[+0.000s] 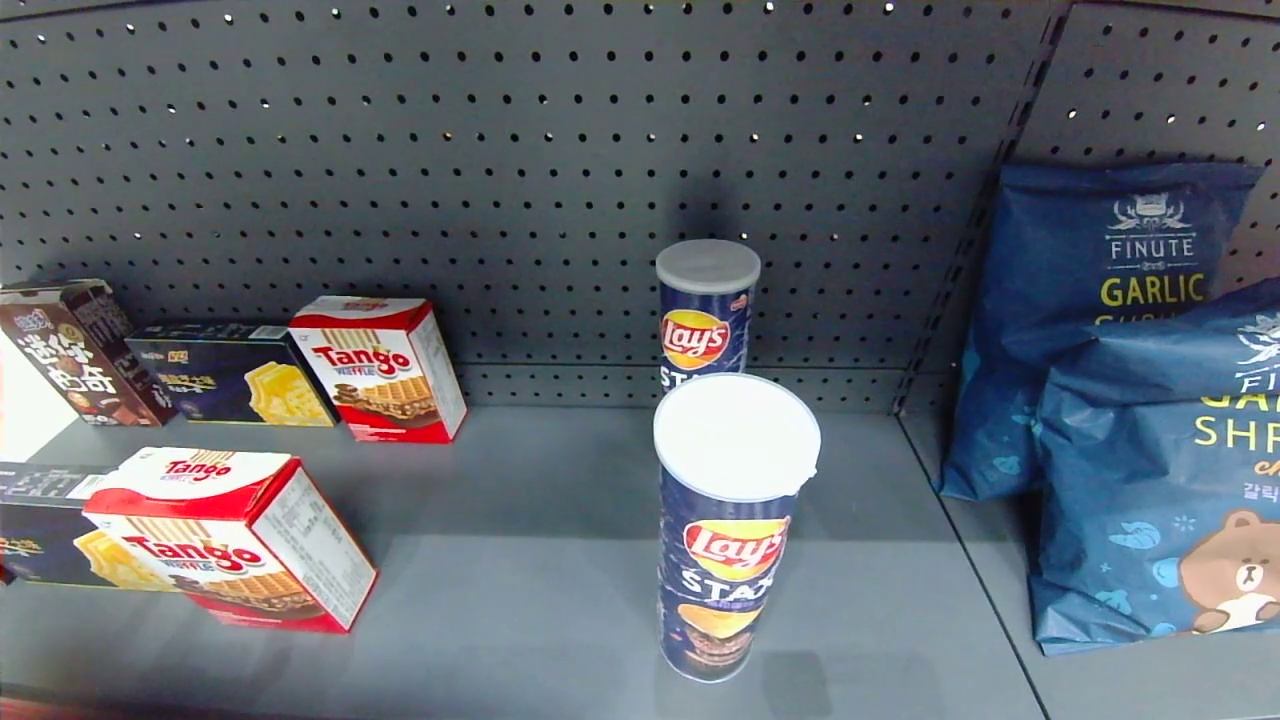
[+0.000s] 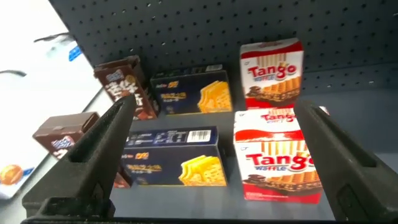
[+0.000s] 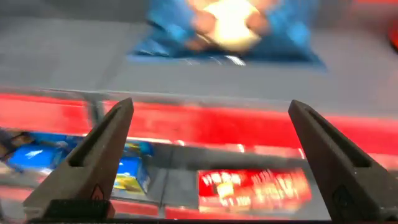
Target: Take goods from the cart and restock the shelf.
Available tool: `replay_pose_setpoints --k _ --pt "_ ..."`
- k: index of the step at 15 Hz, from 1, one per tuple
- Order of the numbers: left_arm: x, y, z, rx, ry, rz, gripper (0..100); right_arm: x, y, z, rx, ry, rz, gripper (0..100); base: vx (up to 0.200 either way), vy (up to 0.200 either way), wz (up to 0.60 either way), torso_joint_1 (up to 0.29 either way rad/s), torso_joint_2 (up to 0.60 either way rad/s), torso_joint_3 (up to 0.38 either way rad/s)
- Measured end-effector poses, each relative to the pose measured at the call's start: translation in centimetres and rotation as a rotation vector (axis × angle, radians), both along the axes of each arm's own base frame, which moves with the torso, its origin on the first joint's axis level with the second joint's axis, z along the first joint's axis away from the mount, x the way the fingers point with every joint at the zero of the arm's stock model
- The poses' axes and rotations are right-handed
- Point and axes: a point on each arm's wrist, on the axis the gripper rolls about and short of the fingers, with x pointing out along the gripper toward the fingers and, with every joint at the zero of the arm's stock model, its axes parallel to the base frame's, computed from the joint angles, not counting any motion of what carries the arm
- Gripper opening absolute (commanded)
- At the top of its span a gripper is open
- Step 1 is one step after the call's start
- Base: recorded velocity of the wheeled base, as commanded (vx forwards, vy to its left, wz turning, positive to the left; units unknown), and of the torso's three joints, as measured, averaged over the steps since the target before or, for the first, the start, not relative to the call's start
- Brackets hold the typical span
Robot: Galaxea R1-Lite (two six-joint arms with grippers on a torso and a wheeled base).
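We are in a shop, facing a retail display. We see a grey metal shelf (image 1: 520, 560) with a perforated back panel (image 1: 400, 150). Packaged snacks stand on it, faced outward in rows: chip cans (image 1: 735, 530) one behind the other, wafer boxes (image 1: 390, 365) and blue snack bags (image 1: 1090, 300). A red strip (image 3: 205, 127) runs along a shelf's front edge.

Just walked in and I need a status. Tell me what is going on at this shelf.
A two-armed robot is restocking a grey shelf, but at this moment neither arm holds anything. The left end effector is open, facing the wafer boxes on the shelf's left side. The right end effector is open too, facing the shelf's red front edge with a blue snack bag beyond it. A chip can stands upright mid-shelf, with a second can behind it.
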Motion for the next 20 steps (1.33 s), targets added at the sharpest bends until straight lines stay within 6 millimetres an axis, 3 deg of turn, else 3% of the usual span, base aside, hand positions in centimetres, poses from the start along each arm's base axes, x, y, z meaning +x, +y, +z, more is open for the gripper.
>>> replay_pose_setpoints --k 7,11,14,17,20 --pt "0.0 -0.1 0.0 0.005 0.0 -0.039 100 -0.3 0.0 -0.1 0.002 -0.046 -0.006 100 0.0 0.0 0.0 0.0 0.0 0.0" --pt "0.3 -0.3 -0.2 0.061 0.089 -0.043 100 -0.3 0.0 -0.1 0.002 -0.048 -0.005 100 0.0 0.0 0.0 0.0 0.0 0.0" --pt "0.4 -0.6 -0.6 0.046 0.117 -0.172 100 -0.3 0.0 -0.1 0.002 -0.048 -0.005 100 0.0 0.0 0.0 0.0 0.0 0.0" --pt "-0.2 -0.1 -3.8 0.014 0.185 -0.258 100 -0.4 0.0 -0.1 0.002 -0.048 -0.005 100 0.0 0.0 0.0 0.0 0.0 0.0" --pt "-2.7 0.2 -10.9 -0.055 0.266 -0.224 100 -0.4 0.0 -0.1 0.002 -0.049 -0.005 100 0.0 0.0 0.0 0.0 0.0 0.0"
